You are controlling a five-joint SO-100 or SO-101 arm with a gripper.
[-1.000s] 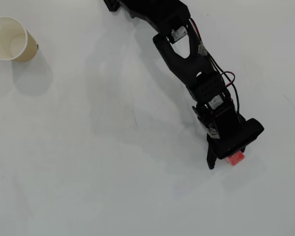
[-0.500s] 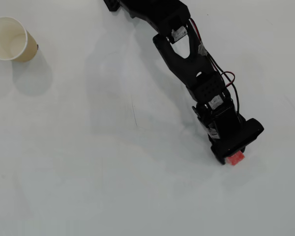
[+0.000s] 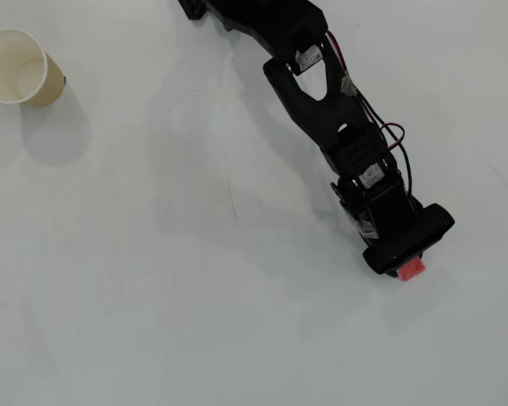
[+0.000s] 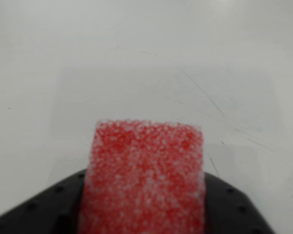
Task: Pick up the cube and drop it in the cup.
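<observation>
A white table (image 3: 152,296) is seen under the black arm (image 3: 322,110) in the overhead view. Far to the upper left of the claw (image 3: 398,269), well apart, an upright paper cup (image 3: 21,68) is shown there only. The claw is closed around the red cube (image 3: 411,270), mostly hidden from above; in the wrist view the speckled cube (image 4: 146,175) is shown gripped between dark fingers (image 4: 34,209).

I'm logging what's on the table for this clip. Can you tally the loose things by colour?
Red: 1, the cube, between the fingers of the gripper
Tan with a cream-white inside: 1, the cup, standing in the top left corner of the overhead view
Total: 2
</observation>
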